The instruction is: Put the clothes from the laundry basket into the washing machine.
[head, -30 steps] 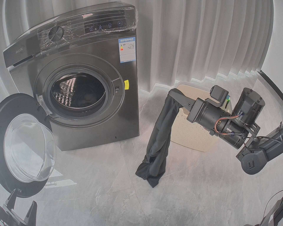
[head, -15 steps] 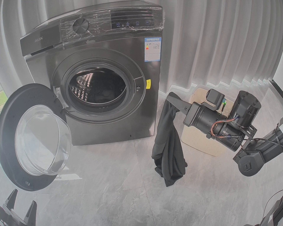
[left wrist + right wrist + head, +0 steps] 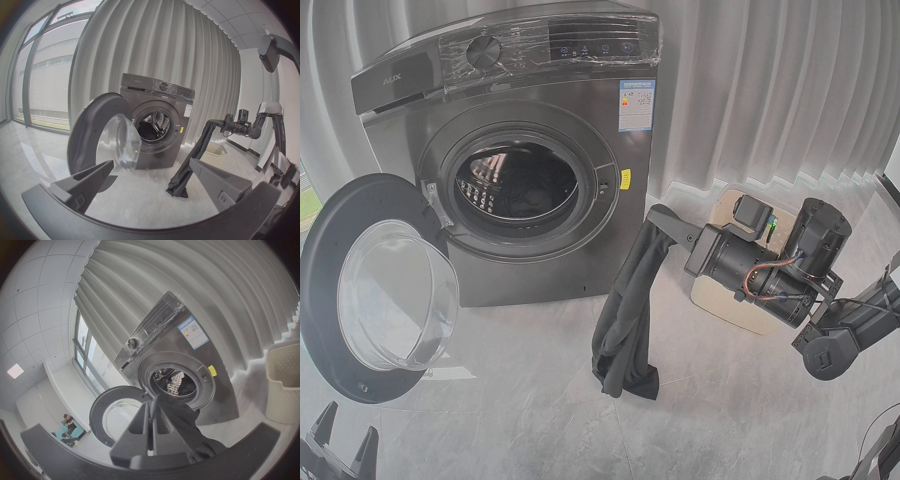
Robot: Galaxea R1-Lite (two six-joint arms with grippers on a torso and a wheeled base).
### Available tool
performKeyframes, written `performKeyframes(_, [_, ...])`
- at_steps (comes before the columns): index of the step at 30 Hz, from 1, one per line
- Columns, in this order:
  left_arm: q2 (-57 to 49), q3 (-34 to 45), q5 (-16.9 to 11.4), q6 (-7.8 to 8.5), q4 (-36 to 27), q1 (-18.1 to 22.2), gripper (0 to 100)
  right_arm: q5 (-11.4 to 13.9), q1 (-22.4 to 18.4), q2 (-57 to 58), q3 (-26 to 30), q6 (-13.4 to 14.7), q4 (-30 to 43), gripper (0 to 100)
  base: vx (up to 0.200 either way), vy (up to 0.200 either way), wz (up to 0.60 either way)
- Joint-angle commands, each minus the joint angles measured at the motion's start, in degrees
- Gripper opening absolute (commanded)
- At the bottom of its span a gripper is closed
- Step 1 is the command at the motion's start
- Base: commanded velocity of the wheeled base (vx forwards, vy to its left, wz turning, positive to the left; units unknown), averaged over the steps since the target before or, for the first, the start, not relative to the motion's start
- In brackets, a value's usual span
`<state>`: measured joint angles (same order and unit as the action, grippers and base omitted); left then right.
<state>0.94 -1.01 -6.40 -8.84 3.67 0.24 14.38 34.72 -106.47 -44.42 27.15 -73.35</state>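
- Black fabric is pinched in the right gripper [image 3: 657, 217]: its fingers are pressed together on the top fold of a dark garment [image 3: 628, 312].
- The garment hangs straight down in front of the washing machine [image 3: 612, 250], by its right front corner. Whether its lower end touches the grey tiled floor [image 3: 519, 387] cannot be told.
- The left gripper [image 3: 150, 162] sits low at the robot's left, fingers spread wide, holding nothing.
- The machine's round door [image 3: 337, 250] stands swung open to the left, and dark cloth lies inside the drum [image 3: 515, 187].
- The beige perforated laundry basket [image 3: 725, 306] stands on the floor behind the right arm, near the pale curtain [image 3: 769, 94].
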Motion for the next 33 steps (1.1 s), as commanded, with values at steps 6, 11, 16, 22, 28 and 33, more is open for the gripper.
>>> performKeyframes(6, [-0.85,0.92,0.07,0.05,0.02,0.02,100,0.03,0.53,0.04,0.39,0.01,-0.04,0,0.000,0.000,0.00])
performKeyframes(11, [-0.85,0.92,0.07,0.05,0.02,0.02,100,0.03,0.61,0.04,0.65,0.10,-0.04,0,0.000,0.000,0.00])
performKeyframes(16, [-0.85,0.92,0.07,0.05,0.02,0.02,100,-0.06,0.61,-0.14,0.74,0.19,-0.04,0,0.000,0.000,0.00])
performKeyframes(22, [-0.85,0.92,0.07,0.05,0.02,0.02,100,0.03,0.61,-0.05,0.83,0.10,-0.04,0,0.000,0.000,0.60])
performKeyframes(28, [-0.85,0.92,0.07,0.14,0.02,0.02,100,0.03,0.61,-0.14,0.83,0.10,-0.04,0,0.000,0.000,0.00])
performKeyframes(33, [-0.85,0.92,0.07,-0.04,0.02,0.02,100,0.03,0.61,-0.14,0.92,0.10,-0.04,0,0.000,0.000,0.00])
